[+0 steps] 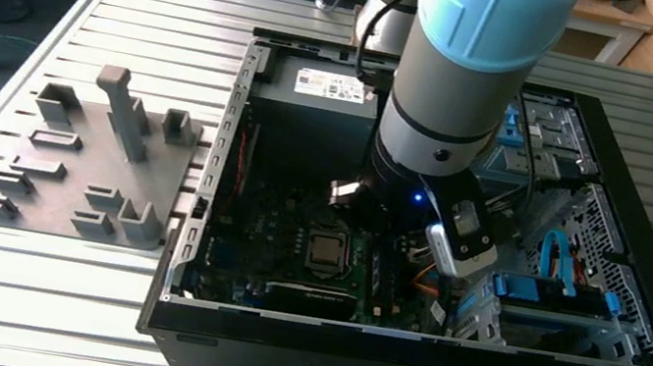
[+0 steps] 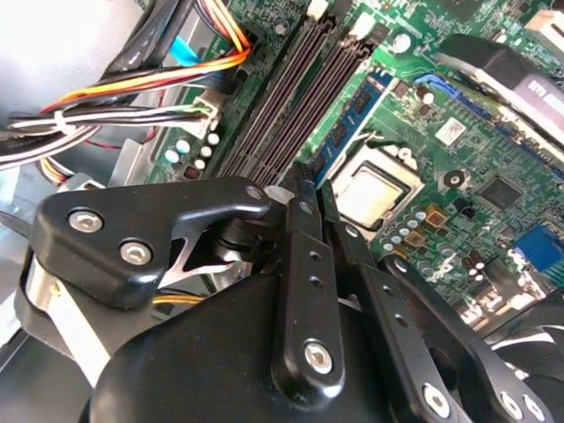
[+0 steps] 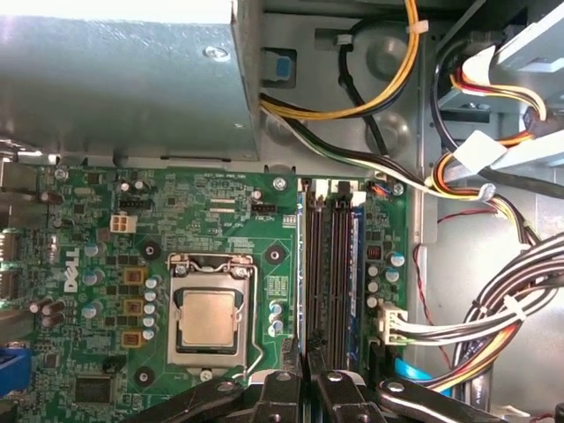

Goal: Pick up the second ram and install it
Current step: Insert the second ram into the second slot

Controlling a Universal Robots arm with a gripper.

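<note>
The second ram (image 2: pixel 352 119) is a thin dark stick with black chips and a bluish strip. It stands on edge along the memory slot nearest the processor (image 2: pixel 374 189) and appears edge-on in the first wrist view (image 3: pixel 302 264). My gripper (image 2: pixel 304 176) has its black fingers drawn together on the stick's near part, and the part beneath the fingers is hidden. In the first wrist view the gripper (image 3: pixel 305 374) sits at the end of the slot row. In the exterior view my arm (image 1: pixel 456 85) reaches down into the open computer case (image 1: pixel 402 365).
A grey holder block (image 1: pixel 84 162) lies on the slatted table at the exterior view's left. Inside the case, a grey power supply (image 3: pixel 123 88) and bundles of coloured cables (image 3: pixel 493 308) crowd the slots. A blue strip (image 3: pixel 355 264) runs along the outermost slot.
</note>
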